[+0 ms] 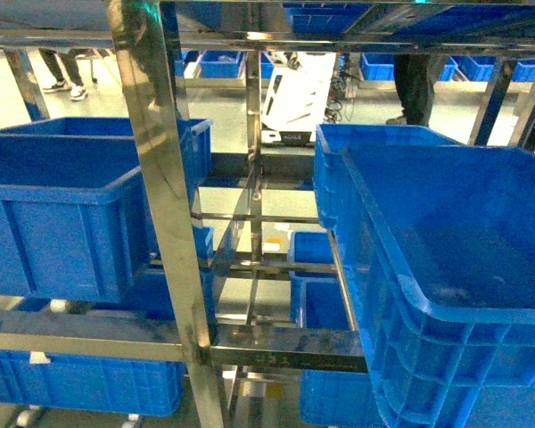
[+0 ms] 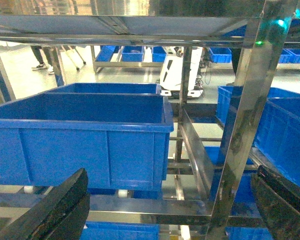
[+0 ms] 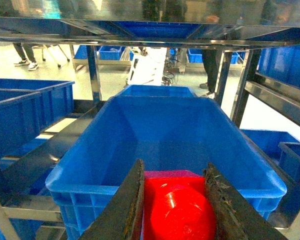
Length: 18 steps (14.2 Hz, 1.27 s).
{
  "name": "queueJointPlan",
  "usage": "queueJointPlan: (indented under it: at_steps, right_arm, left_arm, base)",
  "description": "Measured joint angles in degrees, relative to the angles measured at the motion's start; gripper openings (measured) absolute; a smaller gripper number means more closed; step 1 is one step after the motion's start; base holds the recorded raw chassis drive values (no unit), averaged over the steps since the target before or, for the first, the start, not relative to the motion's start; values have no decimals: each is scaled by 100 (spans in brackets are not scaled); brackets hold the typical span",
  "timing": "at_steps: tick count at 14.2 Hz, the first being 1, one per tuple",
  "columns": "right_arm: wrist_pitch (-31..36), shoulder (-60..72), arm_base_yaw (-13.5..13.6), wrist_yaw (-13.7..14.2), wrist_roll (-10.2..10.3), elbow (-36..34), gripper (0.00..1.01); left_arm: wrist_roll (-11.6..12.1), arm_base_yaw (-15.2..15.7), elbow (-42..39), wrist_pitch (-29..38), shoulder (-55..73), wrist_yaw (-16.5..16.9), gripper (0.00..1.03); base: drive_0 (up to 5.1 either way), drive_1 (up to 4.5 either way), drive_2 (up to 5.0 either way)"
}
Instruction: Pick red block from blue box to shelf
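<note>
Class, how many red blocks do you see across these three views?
1. The red block sits between the fingers of the right gripper, above the near rim of a crate. Others may be hidden inside crates.

- The head camera faced forward and slightly down, close to the shiny stainless-steel shelf, with a near post crossing its left half.
- The left wrist camera looked level through the shelf at the large dark blue ribbed plastic crate on the left.
- The right wrist camera looked forward and down into the near right dark blue crate.
- All three views shared a white machine on the far floor.
</note>
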Motion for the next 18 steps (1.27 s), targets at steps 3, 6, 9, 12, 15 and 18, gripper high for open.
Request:
queueJointPlan:
  at_steps: [3, 6, 9, 12, 15, 18]
  right_arm:
    - [0, 0, 0, -2, 0, 0, 26]
    - [0, 0, 0, -2, 0, 0, 26]
    - [0, 0, 0, -2, 0, 0, 26]
    - [0, 0, 0, -2, 0, 0, 26]
    - [0, 0, 0, -2, 0, 0, 26]
    - [0, 0, 0, 0, 0, 0, 26]
  left_arm:
    - [0, 0, 0, 0, 0, 0, 98]
    - [0, 0, 0, 0, 0, 0, 98]
    - [0, 0, 0, 0, 0, 0, 98]
    - [2, 0, 0, 0, 0, -2, 98]
    - [0, 0, 0, 0, 0, -2, 98]
    - [0, 0, 0, 0, 0, -2, 98]
  base:
    - [0, 0, 0]
    - [0, 0, 0]
    - [0, 0, 0]
    - [0, 0, 0]
    - [0, 0, 0]
    - [0, 0, 0]
